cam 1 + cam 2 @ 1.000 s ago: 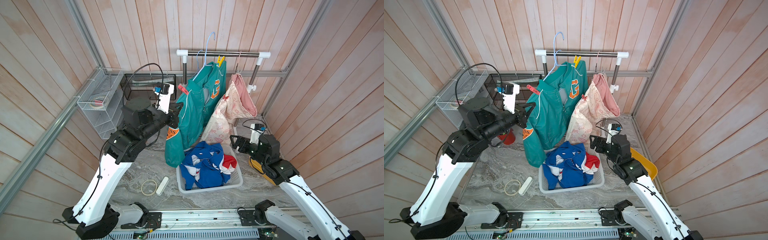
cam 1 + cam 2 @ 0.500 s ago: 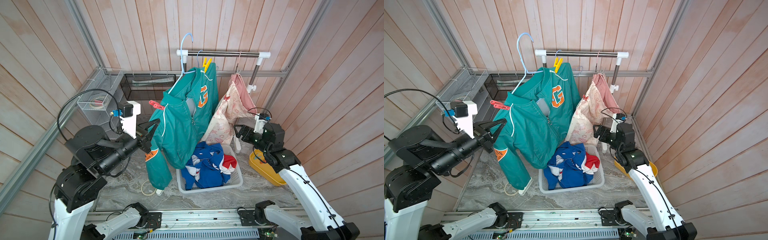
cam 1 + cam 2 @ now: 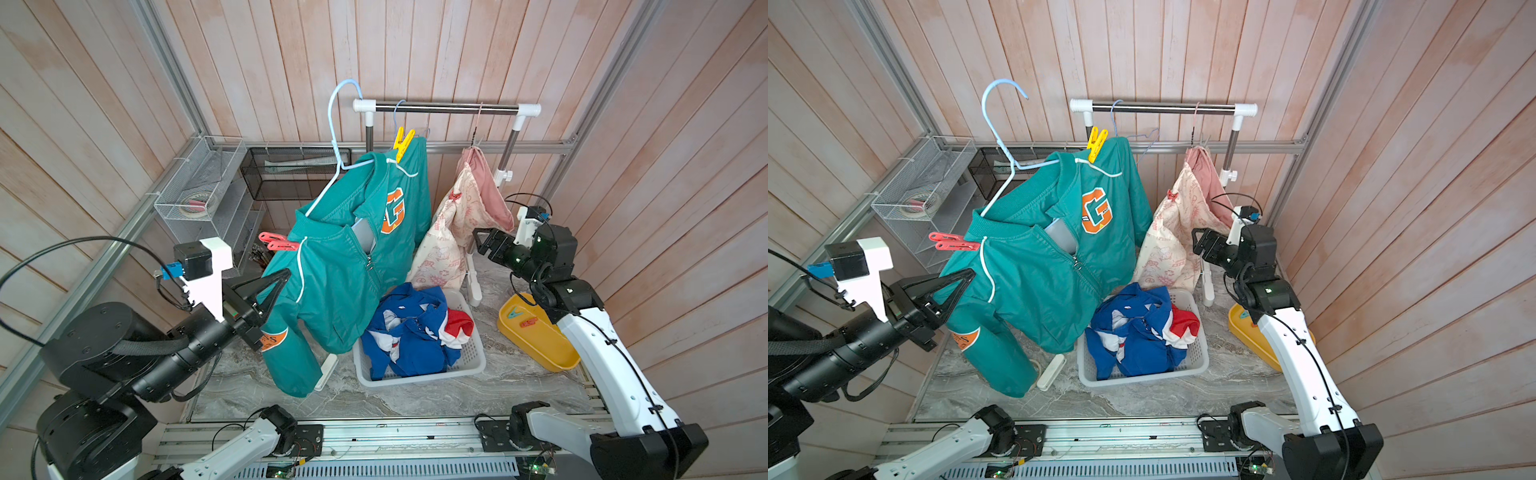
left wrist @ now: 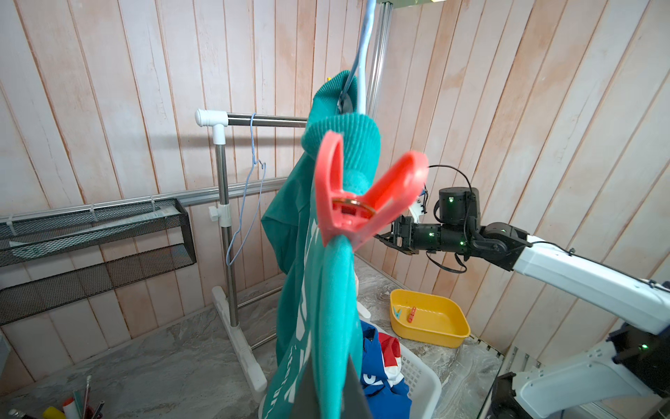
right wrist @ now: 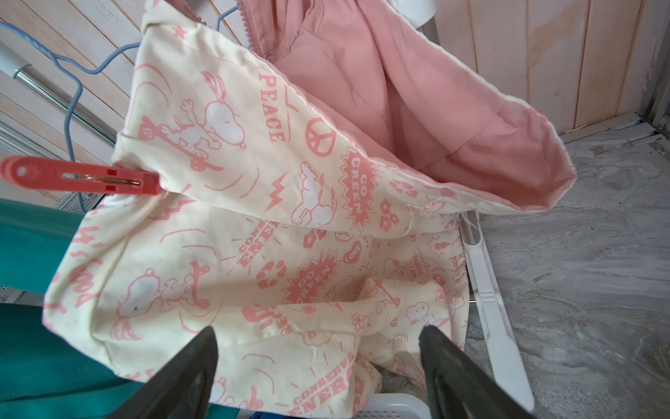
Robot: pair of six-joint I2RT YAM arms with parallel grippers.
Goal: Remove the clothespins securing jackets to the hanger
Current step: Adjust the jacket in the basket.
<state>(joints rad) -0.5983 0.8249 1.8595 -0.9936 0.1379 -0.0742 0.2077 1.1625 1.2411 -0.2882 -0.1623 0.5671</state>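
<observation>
The metal rack (image 3: 446,109) is standing against the back wall, and the teal jacket (image 3: 345,274) is hanging out in front of it on a pale blue hanger (image 3: 337,137) whose hook is sitting off to the side of the rail. The cream jacket (image 3: 446,232) is hanging from the rail's far end, and the blue jacket (image 3: 409,332) is lying crumpled in the white basket (image 3: 473,365). The left gripper (image 3: 282,276) is pinching the teal jacket below its shoulder, jaws fully closed on the cloth. The right gripper (image 3: 482,243) is hovering just beside the cream jacket, jaws spread wide and holding nothing. A red clothespin (image 3: 277,242) is biting the teal shoulder just above the left gripper, a yellow clothespin (image 3: 403,143) is clamping the opposite shoulder, and a second red clothespin (image 3: 1170,194) is clipping the cream jacket — one small red pin (image 3: 530,321) is lying in the yellow tray (image 3: 552,365).
</observation>
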